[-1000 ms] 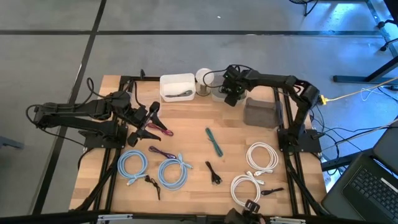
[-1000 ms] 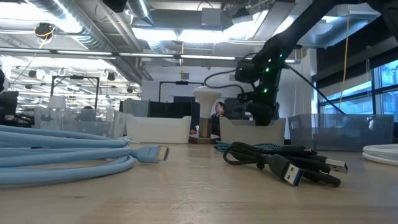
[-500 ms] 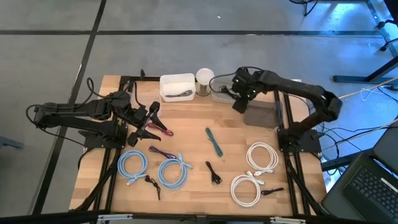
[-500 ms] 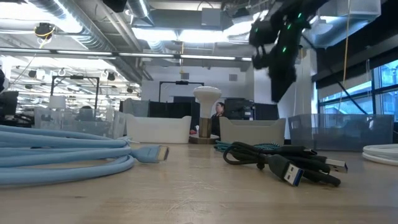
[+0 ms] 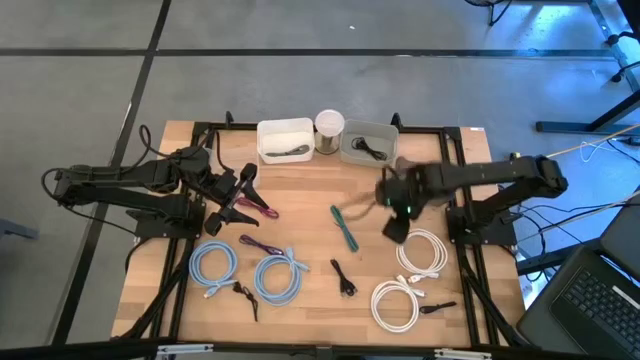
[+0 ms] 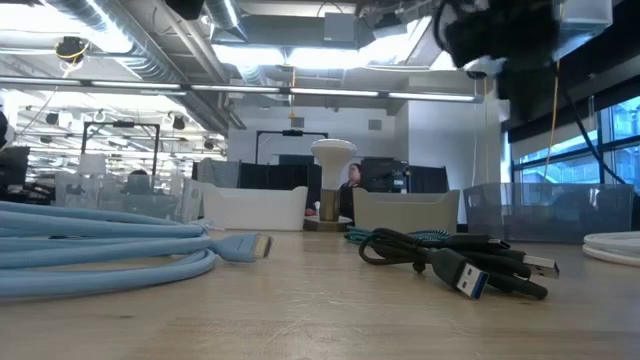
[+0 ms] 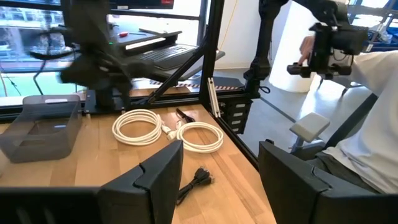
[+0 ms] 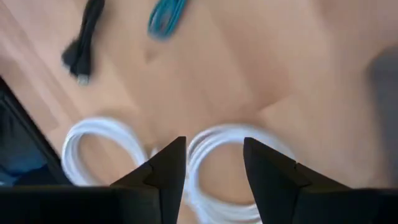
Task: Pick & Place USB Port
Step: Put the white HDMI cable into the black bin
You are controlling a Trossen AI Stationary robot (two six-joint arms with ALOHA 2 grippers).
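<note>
A black USB cable (image 5: 343,278) lies on the wood near the table's middle; it also shows in the low view (image 6: 450,262) and the right wrist view (image 8: 83,42). Another black cable (image 5: 371,148) lies in the grey tray (image 5: 352,155) at the far edge. My right gripper (image 5: 397,228) (image 8: 214,168) is open and empty. It hovers above the table between the teal cable (image 5: 345,228) and the white coils (image 5: 420,250). My left gripper (image 5: 243,193) (image 7: 221,180) is open and empty at the table's left, beside a maroon cable (image 5: 262,210).
A white tray (image 5: 285,138) and a white round lamp (image 5: 329,125) stand at the far edge. Two light blue coils (image 5: 278,277) and a purple cable (image 5: 260,246) lie near left. A second white coil (image 5: 395,303) and a small black cable (image 5: 436,307) lie near right. A dark translucent bin (image 7: 40,127) sits at the right.
My right gripper has left the grey tray at the far edge, risen, and swung fast toward the near edge to above the white coils. The black cable in the grey tray now shows. The left arm has kept still.
</note>
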